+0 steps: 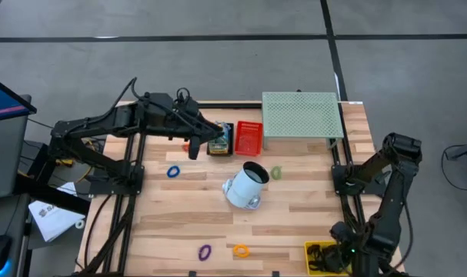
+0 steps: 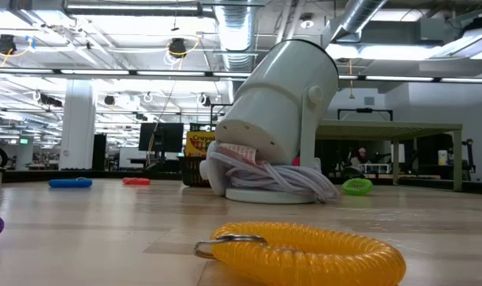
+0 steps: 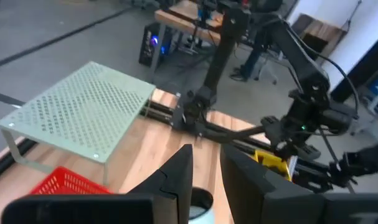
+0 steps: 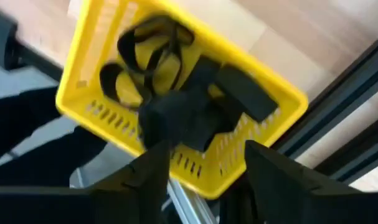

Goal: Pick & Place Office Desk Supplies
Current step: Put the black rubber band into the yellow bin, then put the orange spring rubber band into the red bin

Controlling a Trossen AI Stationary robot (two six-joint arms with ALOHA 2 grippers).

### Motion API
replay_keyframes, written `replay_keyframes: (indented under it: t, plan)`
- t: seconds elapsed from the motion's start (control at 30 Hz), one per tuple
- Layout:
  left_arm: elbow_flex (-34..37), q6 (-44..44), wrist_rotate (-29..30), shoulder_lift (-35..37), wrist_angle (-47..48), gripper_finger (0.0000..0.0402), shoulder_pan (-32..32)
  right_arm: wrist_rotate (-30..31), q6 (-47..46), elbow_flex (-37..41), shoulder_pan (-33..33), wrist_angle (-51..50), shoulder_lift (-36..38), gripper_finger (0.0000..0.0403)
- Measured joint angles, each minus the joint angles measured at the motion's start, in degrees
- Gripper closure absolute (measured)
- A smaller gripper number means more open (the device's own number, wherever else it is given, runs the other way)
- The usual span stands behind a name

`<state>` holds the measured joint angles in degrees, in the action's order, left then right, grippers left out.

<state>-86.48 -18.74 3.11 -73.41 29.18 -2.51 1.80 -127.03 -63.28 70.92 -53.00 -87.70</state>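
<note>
High view: your right gripper [image 1: 342,254] is hanging over the yellow basket [image 1: 314,248] at the table's near right corner. Right wrist view is showing its two fingers [image 4: 152,168] standing apart with nothing between them, just above the basket's rim; black binder clips [image 4: 238,90] are lying inside the basket, heaped and partly blurred, so you cannot count them.

Your left gripper [image 1: 193,148] is held high above the table; in the high view it appears close to a crayon box [image 1: 218,145] that is resting next to the red basket [image 1: 248,136]. Left wrist view is showing its fingers [image 3: 178,174] with a narrow gap between them and nothing visible in it; you cannot tell whether they are clamping anything.

Loose supplies are lying scattered: a blue ring [image 1: 173,172] left of centre, a green ring [image 1: 276,173] right of the white desk lamp [image 1: 246,185], a purple ring [image 1: 205,251] and an orange ring [image 1: 241,250] near the front edge. The lamp is standing on its base mid-table, its head tilted. A green perforated shelf [image 1: 301,114] is standing at the far right.
</note>
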Motion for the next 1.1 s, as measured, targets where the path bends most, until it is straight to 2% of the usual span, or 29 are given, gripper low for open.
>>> replay_keyframes:
  t: [0.13, 0.3, 0.47, 0.57, 0.77, 0.87, 0.93, 1.03, 1.1]
  plan:
    - [0.0, -1.8, 2.5, -0.8, -2.8, 0.0325, 0.0, 1.3, 1.2, 0.0, 2.4, 1.0, -0.4, 0.0175]
    - [0.0, -4.4, 4.1, -2.2, -6.1, 0.0325, 0.0, 4.3, 0.9, -0.1, 3.6, -1.1, 0.0, 0.0179]
    - [0.0, -6.7, 4.2, -3.8, -5.7, 0.0325, 0.9, 15.4, 0.6, 0.0, 4.2, -8.4, 2.6, 0.019]
    - [-0.1, -11.6, 3.0, -4.1, -1.3, 0.0325, 2.2, 24.0, 0.5, 0.0, 3.2, -13.8, 4.9, 0.0197]
    - [0.0, -16.9, 2.8, -3.9, 15.1, 0.0325, 8.9, 40.8, -0.2, 0.0, -0.8, -21.3, 11.2, 0.0204]
    - [0.0, -23.8, 3.9, -3.9, 26.1, 0.0325, 13.0, 47.8, 0.0, 0.0, -3.5, -23.1, 14.4, 0.0201]
    - [0.0, -31.5, 6.2, -3.8, 34.2, 0.0325, 15.2, 52.4, 1.5, 0.0, -5.8, -23.4, 16.9, 0.0197]
    - [0.1, -49.5, 9.7, -3.8, 47.8, 0.0325, 16.9, 57.7, 4.4, 0.0, -9.8, -22.7, 20.3, 0.0191]
    - [1.3, -60.3, 11.0, -3.8, 52.9, 0.0325, 16.9, 61.1, 6.8, 0.0, -12.4, -21.4, 22.4, 0.0188]
